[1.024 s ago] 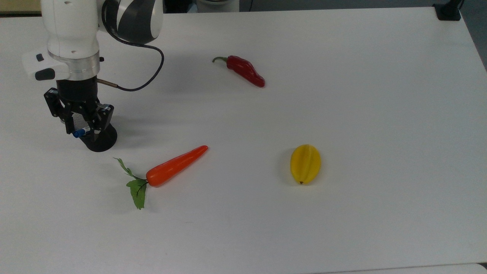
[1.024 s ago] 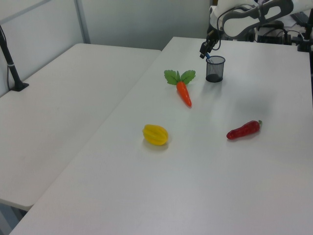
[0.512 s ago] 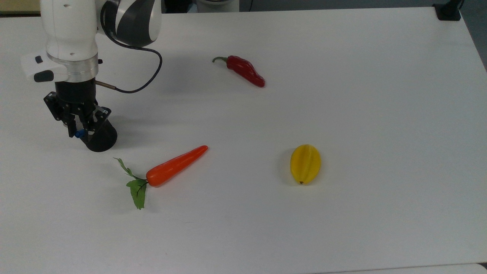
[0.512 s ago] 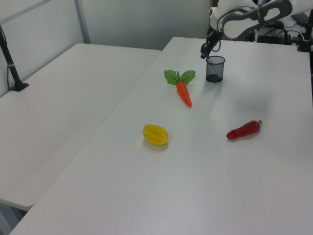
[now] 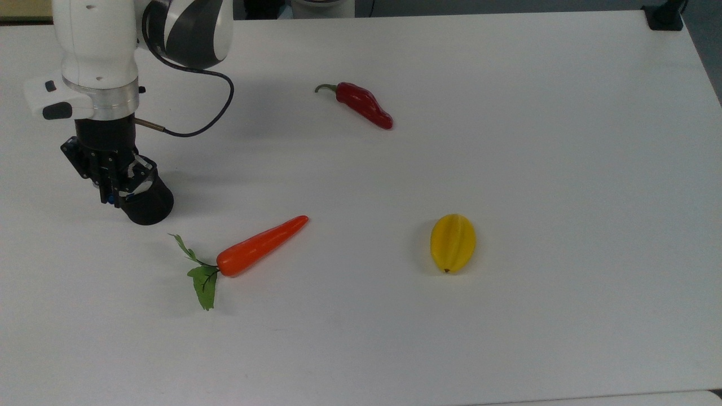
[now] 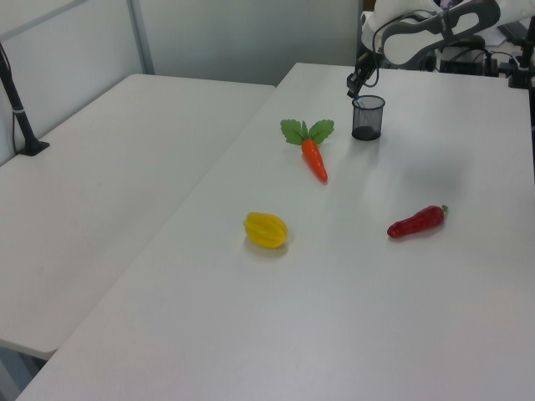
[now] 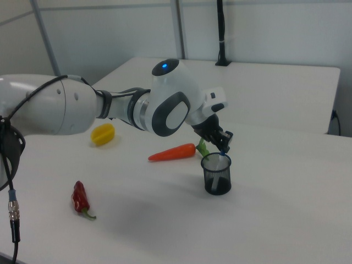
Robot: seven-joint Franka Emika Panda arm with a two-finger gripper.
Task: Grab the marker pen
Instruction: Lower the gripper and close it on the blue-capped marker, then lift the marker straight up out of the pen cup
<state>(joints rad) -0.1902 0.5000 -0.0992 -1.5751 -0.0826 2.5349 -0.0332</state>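
Note:
The marker pen stands in a black mesh cup, its white barrel leaning on the rim and its blue end up. My gripper points down right over the cup, fingers drawn together on that blue end. In the top view the gripper is at the left, overlapping the cup, and only a speck of the pen's blue end shows below the fingers. The left view has the gripper just above the cup.
An orange carrot with green leaves lies right of the cup in the top view. A red chilli lies further back and a yellow starfruit to the right. A cable loops from the wrist.
The fingers have drawn together around the pen's blue end, which now shows less. The gripper has shifted slightly toward the top view's left.

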